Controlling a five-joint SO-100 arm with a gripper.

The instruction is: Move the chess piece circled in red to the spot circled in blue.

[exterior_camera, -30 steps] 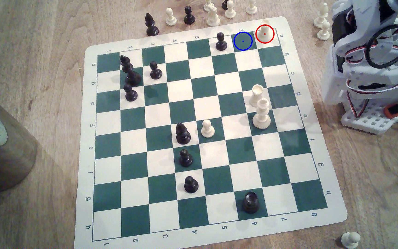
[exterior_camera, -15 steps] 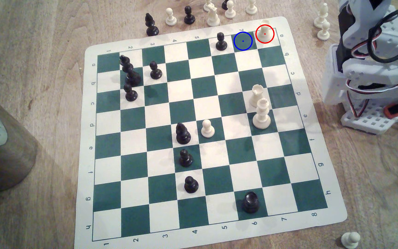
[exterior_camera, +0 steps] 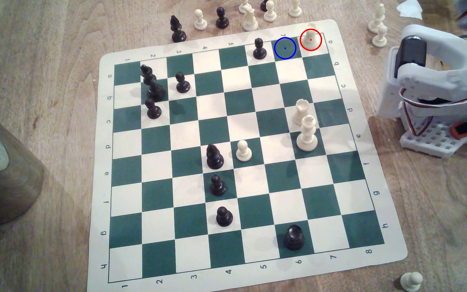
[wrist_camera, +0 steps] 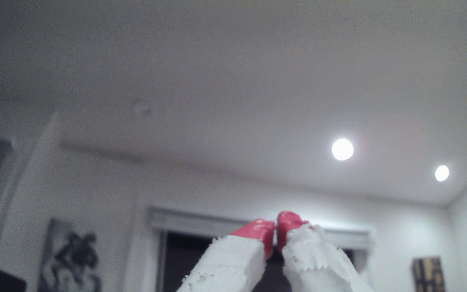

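Note:
The chess piece circled in red (exterior_camera: 310,38) is a short cream rook on the board's far corner square, at the exterior view's upper right. Just to its left in that view lies the spot circled in blue (exterior_camera: 285,48), a bare dark green square. The arm's white base and lower links (exterior_camera: 437,84) stand off the board at the exterior view's right edge. In the wrist view my gripper (wrist_camera: 276,228) points up at the room's ceiling, its red-tipped white fingers (wrist_camera: 257,228) closed together with nothing between them.
A black pawn (exterior_camera: 259,49) stands one square left of the blue-ringed square. A cream rook (exterior_camera: 301,111) and a taller cream piece (exterior_camera: 307,134) stand nearer on the board (exterior_camera: 339,33). Captured pieces (exterior_camera: 250,16) line the far edge; cream pawns (exterior_camera: 378,25) stand near the arm.
The arm's upper links have swung up and back out of the exterior view's top right. No chess piece has moved.

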